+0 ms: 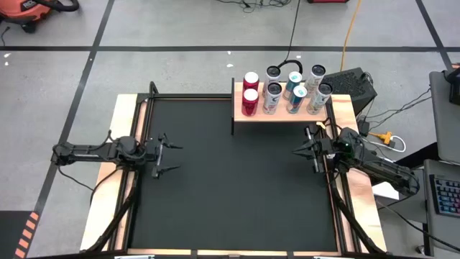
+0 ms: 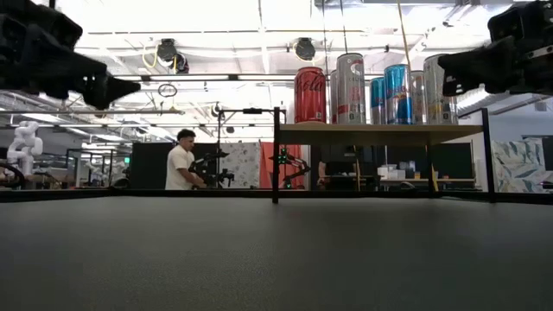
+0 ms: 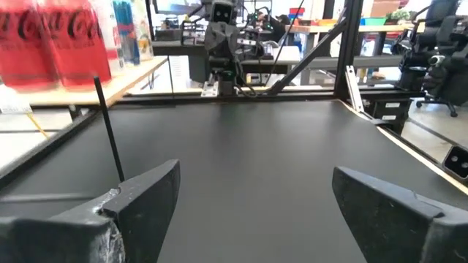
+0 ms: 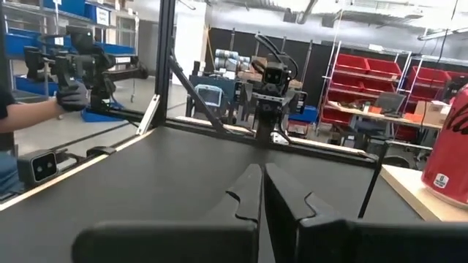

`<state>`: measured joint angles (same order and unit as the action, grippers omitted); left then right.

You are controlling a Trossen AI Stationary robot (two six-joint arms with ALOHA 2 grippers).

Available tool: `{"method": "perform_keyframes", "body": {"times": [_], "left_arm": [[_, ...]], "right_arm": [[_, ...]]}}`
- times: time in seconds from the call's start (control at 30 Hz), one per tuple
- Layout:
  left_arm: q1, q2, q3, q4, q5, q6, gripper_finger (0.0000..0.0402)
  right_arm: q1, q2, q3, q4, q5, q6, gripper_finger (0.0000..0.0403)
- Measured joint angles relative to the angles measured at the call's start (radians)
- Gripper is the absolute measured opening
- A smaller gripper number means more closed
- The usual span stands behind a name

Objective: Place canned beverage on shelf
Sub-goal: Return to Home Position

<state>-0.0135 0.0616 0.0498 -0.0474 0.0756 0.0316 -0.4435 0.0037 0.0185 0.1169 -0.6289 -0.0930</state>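
A: The pincers?
B: Left pincer [image 1: 171, 158] is opened wide above the tabletop [image 1: 230, 194], at its left side. Right pincer [image 1: 298, 150] is pressed together, empty, at the right side.
A: The cans?
B: Eight cans [image 1: 272, 98] stand in two rows on the shelf [image 1: 284, 114].

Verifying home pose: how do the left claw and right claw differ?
The left arm's dark two-finger claw is open, fingers wide apart; the right arm's dark two-finger claw is shut. The left claw sits far from the pale-wood shelf; the right claw sits just in front of its right end. Both are empty, over the black table, pointing at each other.
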Motion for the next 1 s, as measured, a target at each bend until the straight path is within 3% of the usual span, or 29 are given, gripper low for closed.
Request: {"method": "perform_keyframes", "body": {"times": [0.13, 0.33, 0.53, 0.83, 0.9, 1.0], "left_arm": [[-0.001, 0.006, -0.042, 0.082, -0.012, -0.028, 0.0361], [0.000, 0.007, -0.043, 0.067, -0.026, -0.018, 0.0361], [0.000, 0.010, -0.043, 0.070, -0.102, -0.024, 0.0361], [0.000, 0.010, -0.044, 0.069, -0.104, -0.051, 0.0361], [0.000, 0.010, -0.044, 0.069, -0.104, -0.051, 0.0361], [0.000, 0.010, -0.044, 0.069, -0.105, -0.051, 0.0361]], "right_arm": [[0.000, 0.000, -0.001, -0.014, 0.000, -0.002, 0.0000], [0.000, 0.000, -0.002, -0.024, 0.000, -0.039, 0.0000], [0.000, 0.015, -0.003, -0.032, 0.000, -0.106, 0.0000], [0.000, 0.149, -0.003, -0.037, 0.004, -0.117, 0.0000], [0.000, 0.172, -0.003, -0.038, 0.033, -0.129, 0.0000], [0.000, 0.184, -0.003, -0.040, 0.168, -0.096, 0.0000]]}}
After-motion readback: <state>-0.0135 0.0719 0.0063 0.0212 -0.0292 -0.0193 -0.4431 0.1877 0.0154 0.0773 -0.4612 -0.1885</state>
